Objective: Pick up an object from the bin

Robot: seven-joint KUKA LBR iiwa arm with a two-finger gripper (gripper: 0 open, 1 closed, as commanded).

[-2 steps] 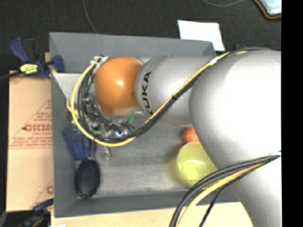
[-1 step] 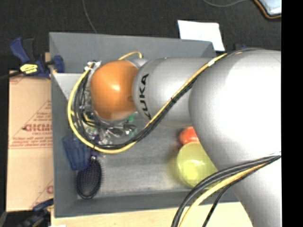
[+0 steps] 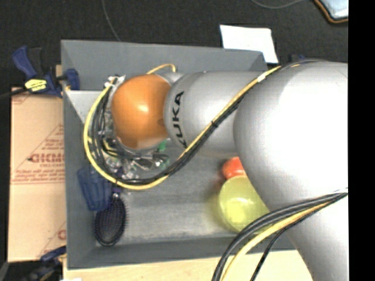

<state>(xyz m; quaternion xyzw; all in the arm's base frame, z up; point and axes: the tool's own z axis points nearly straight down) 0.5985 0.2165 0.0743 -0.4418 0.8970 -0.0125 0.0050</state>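
Note:
My gripper [image 3: 132, 161] is low over the left part of the bin, and only its body shows below the arm's orange cover. Just below and left of it lies a crumpled blue thing [image 3: 92, 187], close to the bin's left wall. A dark oval hairbrush head [image 3: 110, 225] lies right under that blue thing, near the front left corner. Whether the gripper touches either one is hidden.
A rounded yellow-green thing [image 3: 237, 208] with a separate orange-red thing just behind it lies at the front right of the bin, partly under the arm. The arm and its cables cover the bin's middle and right. Bare floor shows along the front between the brush and the yellow thing.

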